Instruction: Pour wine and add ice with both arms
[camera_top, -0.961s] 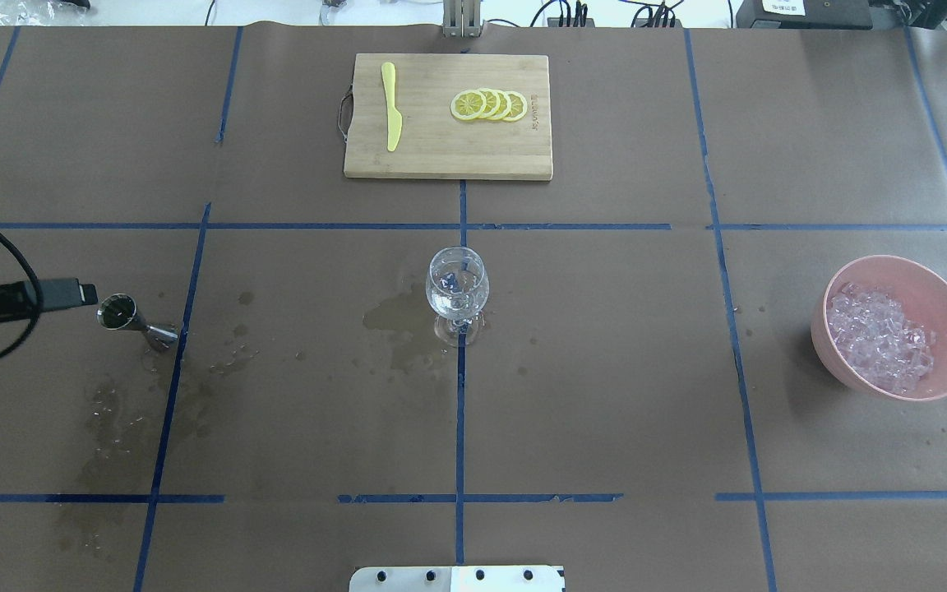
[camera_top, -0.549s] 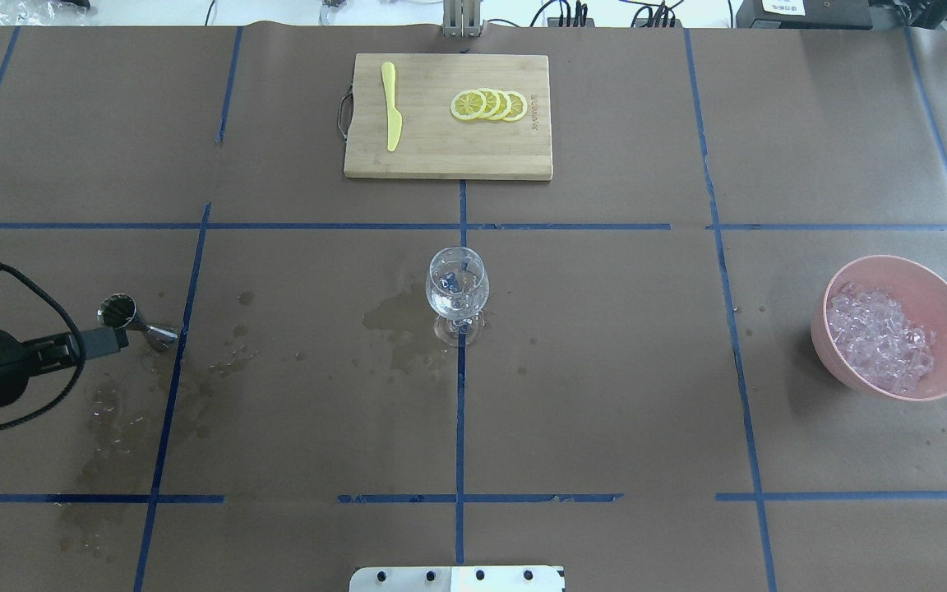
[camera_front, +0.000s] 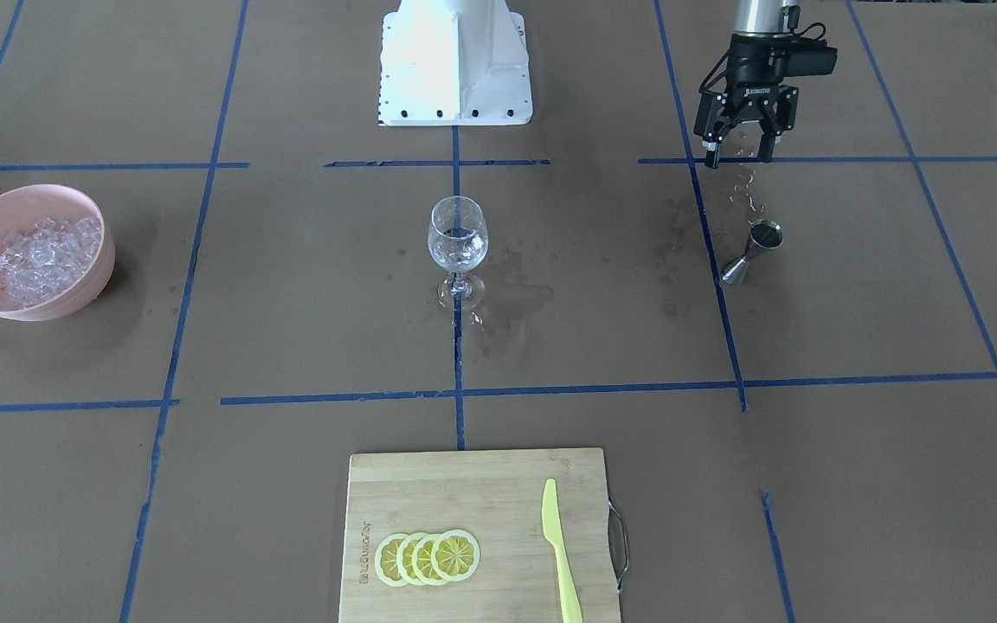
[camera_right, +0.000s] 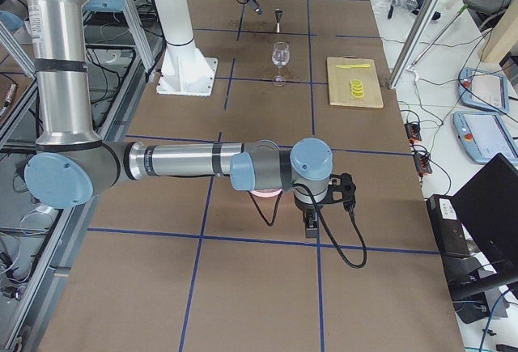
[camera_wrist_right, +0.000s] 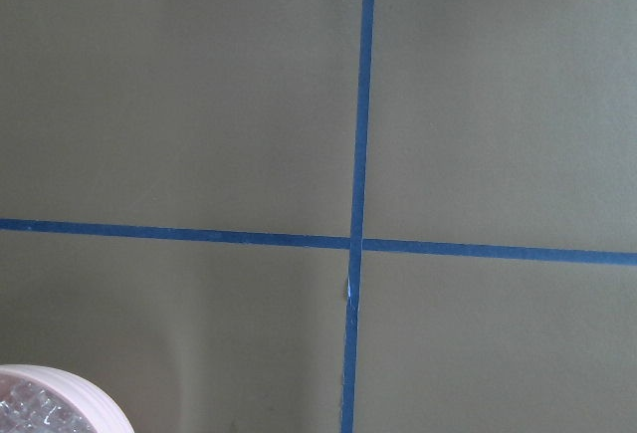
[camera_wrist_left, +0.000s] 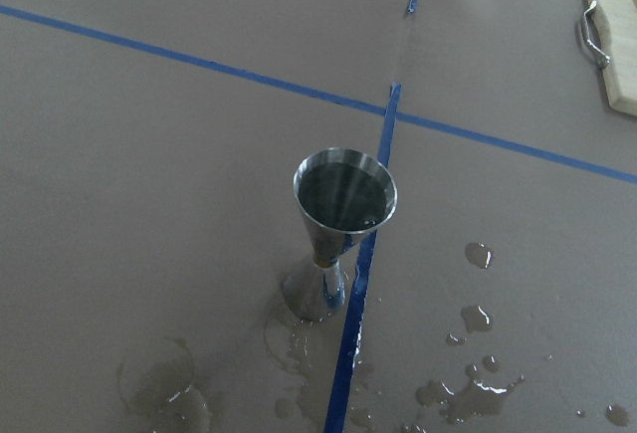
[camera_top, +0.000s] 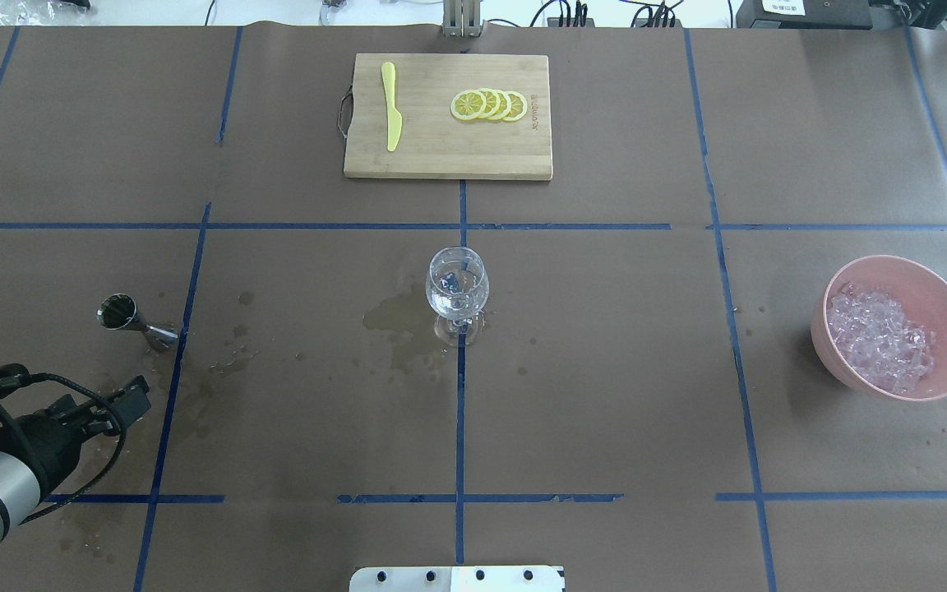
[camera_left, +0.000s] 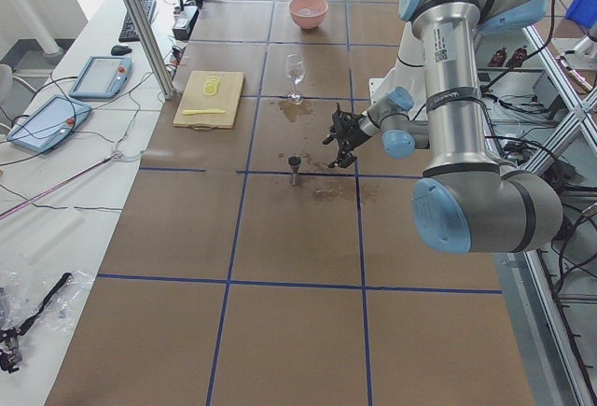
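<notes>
Even, diffuse overhead light floods the counter (camera_top: 605,411); the pink bowl (camera_top: 938,296) throws a soft shadow toward centre. Highlights glint on the ice (camera_top: 876,337) and spilled droplets (camera_wrist_left: 476,319). Background beyond the far edge burns white. Focus sharp throughout.

- A robotics lab.
- Two grey arms (camera_left: 462,98) rise from a white base (camera_front: 455,61). The base stands beside the left gripper (camera_front: 737,157), toward the table's middle.
- Under the gripper, the table (camera_top: 605,395) is covered in brown paper, marked into squares with blue tape (camera_top: 460,411).
- Across the table from the gripper stands an aluminium post (camera_left: 141,23). Beyond it, a white bench (camera_left: 56,229) holds two pendants (camera_left: 42,121) and cables (camera_top: 572,12).
- Behind the gripper, past the base, runs a metal frame (camera_left: 569,126) with more wiring.
- Well apart from the gripper, at the table's other end, sits a dark screen (camera_right: 486,198).
</notes>
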`<state>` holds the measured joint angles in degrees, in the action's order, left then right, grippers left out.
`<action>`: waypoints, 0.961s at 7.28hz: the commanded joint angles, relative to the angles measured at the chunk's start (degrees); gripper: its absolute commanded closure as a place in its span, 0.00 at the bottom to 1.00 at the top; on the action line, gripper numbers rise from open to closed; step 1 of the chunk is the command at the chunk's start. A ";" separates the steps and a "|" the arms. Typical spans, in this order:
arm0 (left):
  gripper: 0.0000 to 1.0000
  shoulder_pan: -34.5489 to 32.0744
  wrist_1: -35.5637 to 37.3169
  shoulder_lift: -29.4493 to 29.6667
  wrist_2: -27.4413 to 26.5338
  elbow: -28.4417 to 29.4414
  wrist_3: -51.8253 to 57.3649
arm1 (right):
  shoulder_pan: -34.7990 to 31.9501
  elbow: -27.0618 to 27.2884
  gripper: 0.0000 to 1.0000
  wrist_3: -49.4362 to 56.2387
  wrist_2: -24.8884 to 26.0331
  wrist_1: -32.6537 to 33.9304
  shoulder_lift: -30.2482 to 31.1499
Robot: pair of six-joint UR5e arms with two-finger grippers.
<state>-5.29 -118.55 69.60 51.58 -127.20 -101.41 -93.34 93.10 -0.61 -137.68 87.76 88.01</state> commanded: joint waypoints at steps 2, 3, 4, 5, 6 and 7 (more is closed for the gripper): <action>0.01 0.54 0.34 6.31 -12.09 10.88 -1.07 | 0.00 0.24 0.00 0.00 -1.80 0.39 -0.20; 0.01 0.54 0.34 9.64 -15.16 14.66 -1.07 | 0.00 0.24 0.00 0.00 -1.80 0.57 -0.29; 0.02 0.46 0.51 10.80 -18.15 16.62 -1.34 | 0.26 0.24 0.00 0.00 -1.80 0.57 -0.38; 0.04 0.37 0.51 10.82 -20.18 17.16 -1.34 | 0.35 0.24 0.00 0.00 -1.80 0.57 -0.38; 0.05 0.37 0.51 10.90 -22.03 18.56 -1.34 | 0.53 0.24 0.00 -0.09 -1.80 0.57 -0.47; 0.05 0.37 0.51 11.34 -24.23 19.70 -1.34 | 0.53 0.24 0.00 -1.83 -1.89 0.31 -0.47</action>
<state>-4.90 -118.05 80.48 30.07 -109.06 -102.73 -92.90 93.34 -1.09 -139.50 88.27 87.58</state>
